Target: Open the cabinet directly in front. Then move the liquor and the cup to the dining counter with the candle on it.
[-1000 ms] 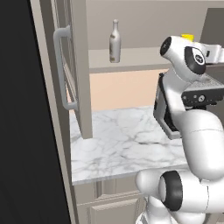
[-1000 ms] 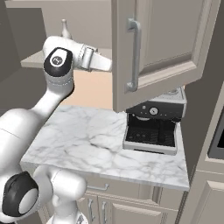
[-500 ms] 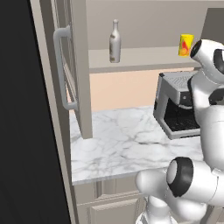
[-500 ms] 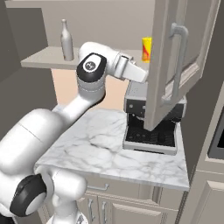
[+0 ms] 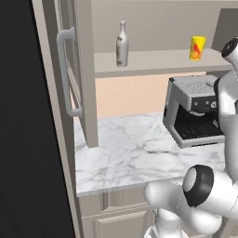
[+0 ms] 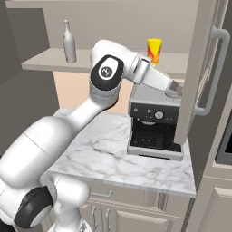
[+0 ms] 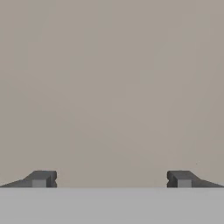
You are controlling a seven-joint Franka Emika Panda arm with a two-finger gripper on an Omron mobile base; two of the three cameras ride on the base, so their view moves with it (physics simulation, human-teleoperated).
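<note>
Swung right with door point(image 6: 199, 72) wider; tool point(image 7: 111, 179) spread, empty. Bottle point(image 5: 122, 44) slim, tippy: grip body. Cup point(image 5: 197, 48) light: pinch sides.

- Your arm point(image 6: 59, 136) is glossy white, built of fat rounded segments, seen here beside the coffee machine point(image 6: 154, 122).
- Dark grey rings mark the joints; a black round cap with a small white mark sits on the joint left of the coffee machine.
- The forearm narrows to a grey wrist section above the machine.
- Your gripper point(image 7: 111, 179) ends in two small, blocky dark grey fingertips point(image 7: 41, 178).
</note>
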